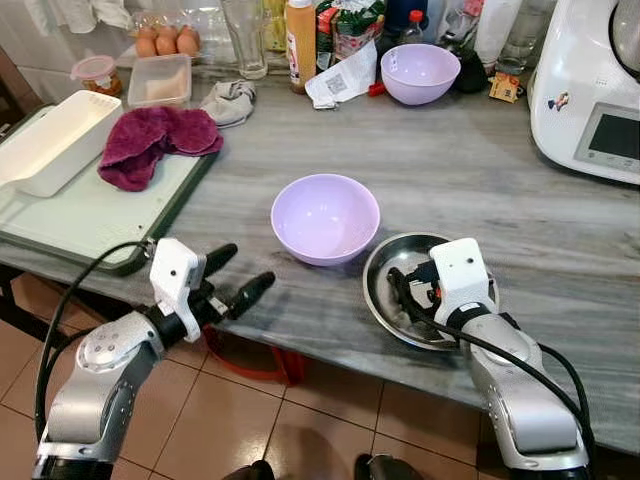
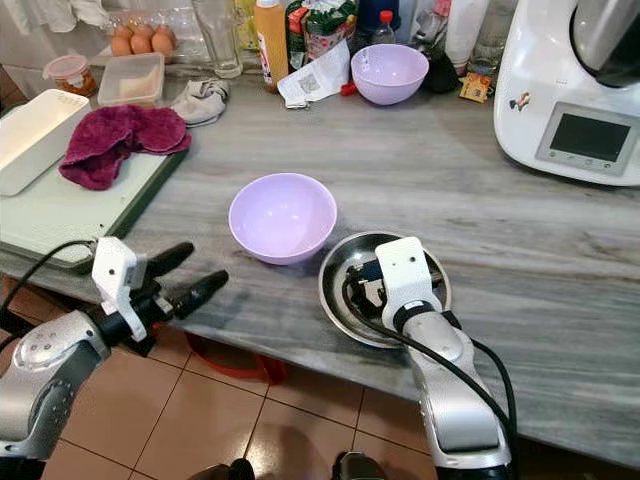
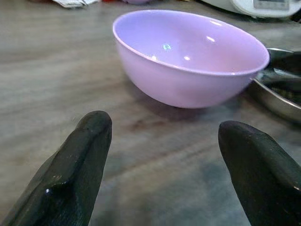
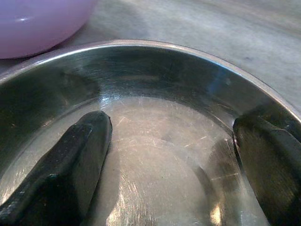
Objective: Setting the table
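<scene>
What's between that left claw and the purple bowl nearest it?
Nothing: in the left wrist view, bare grey countertop runs from the open left claw to the purple bowl.

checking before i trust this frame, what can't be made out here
- Steel dish: in the left eye view the right gripper and its wrist cover the middle.
- White appliance: cut off by the right edge in the left eye view.
- Paper slip: print too small to read.
- Near purple bowl: contact with the dish unclear.
</scene>
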Tool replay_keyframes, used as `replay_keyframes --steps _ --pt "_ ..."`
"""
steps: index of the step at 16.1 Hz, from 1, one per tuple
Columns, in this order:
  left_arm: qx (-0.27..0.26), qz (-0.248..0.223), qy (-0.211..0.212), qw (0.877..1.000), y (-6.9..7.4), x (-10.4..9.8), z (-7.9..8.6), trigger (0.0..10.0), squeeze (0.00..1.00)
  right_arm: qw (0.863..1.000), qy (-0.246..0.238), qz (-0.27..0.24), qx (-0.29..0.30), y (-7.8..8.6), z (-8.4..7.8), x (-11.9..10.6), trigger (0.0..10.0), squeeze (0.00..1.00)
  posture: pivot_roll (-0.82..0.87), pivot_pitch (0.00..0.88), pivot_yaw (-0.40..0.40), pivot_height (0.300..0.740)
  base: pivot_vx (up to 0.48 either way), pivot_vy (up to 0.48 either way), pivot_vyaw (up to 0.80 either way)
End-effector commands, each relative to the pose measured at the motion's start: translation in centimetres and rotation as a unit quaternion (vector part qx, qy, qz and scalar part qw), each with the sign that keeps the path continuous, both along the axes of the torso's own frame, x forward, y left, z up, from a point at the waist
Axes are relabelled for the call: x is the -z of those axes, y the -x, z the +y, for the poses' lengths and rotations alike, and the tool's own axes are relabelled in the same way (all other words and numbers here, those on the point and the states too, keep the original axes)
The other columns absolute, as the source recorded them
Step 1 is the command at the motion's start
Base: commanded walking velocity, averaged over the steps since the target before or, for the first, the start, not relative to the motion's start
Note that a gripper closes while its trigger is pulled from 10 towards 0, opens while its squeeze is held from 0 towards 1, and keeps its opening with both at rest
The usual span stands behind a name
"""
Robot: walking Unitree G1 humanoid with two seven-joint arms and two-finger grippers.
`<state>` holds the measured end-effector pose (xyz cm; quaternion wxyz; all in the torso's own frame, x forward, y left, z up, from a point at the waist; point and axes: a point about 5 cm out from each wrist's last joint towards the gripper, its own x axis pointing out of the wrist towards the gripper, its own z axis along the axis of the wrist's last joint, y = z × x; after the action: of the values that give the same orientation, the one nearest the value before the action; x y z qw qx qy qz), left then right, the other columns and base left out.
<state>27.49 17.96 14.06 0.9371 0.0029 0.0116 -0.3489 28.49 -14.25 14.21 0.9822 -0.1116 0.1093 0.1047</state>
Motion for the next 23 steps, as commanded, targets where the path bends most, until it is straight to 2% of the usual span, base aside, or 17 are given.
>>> replay_keyframes --steps 1,7,12,16,18,21,23 --pt "0.005 -0.001 -0.008 1.0 0.3 -0.1 0.0 10.0 0.0 1.0 -0.003 0.02 -0.001 -0.1 0.2 0.7 10.0 1.0 -0.19 0.208 0.028 0.74 0.0 0.0 0.0" --pt "0.009 0.005 -0.003 1.0 0.5 0.1 -0.4 10.0 0.0 1.0 -0.005 0.005 0.002 -1.6 0.3 0.0 10.0 1.0 -0.18 0.207 0.021 0.74 0.0 0.0 0.0" --pt "0.012 0.008 -0.002 1.0 0.4 0.3 -0.6 10.0 0.0 0.999 -0.038 0.003 -0.025 -1.1 0.5 -0.4 10.0 1.0 -0.19 0.207 0.018 0.74 0.0 0.0 0.0" --pt "0.016 0.008 -0.002 1.0 0.2 0.3 -0.8 10.0 0.0 0.997 -0.061 -0.018 -0.041 -0.9 0.5 -1.2 10.0 1.0 -0.2 0.204 0.022 0.74 0.0 0.0 0.0" --pt "0.016 0.008 -0.001 1.0 0.1 0.3 -0.8 10.0 0.0 0.993 -0.07 -0.078 -0.047 -0.7 0.5 -3.0 10.0 1.0 -0.2 0.203 0.022 0.74 0.0 0.0 0.0" --pt "0.023 0.008 0.006 1.0 0.2 0.1 -1.0 10.0 0.0 0.985 -0.03 -0.17 -0.031 -0.6 0.5 -5.3 10.0 1.0 -0.2 0.197 0.019 0.74 0.0 0.0 0.0" --pt "0.027 0.008 0.015 0.999 0.3 -0.1 -1.1 10.0 0.0 0.978 -0.004 -0.209 -0.013 -0.6 0.4 -6.0 10.0 1.0 -0.19 0.192 0.017 0.74 0.0 0.0 0.0"
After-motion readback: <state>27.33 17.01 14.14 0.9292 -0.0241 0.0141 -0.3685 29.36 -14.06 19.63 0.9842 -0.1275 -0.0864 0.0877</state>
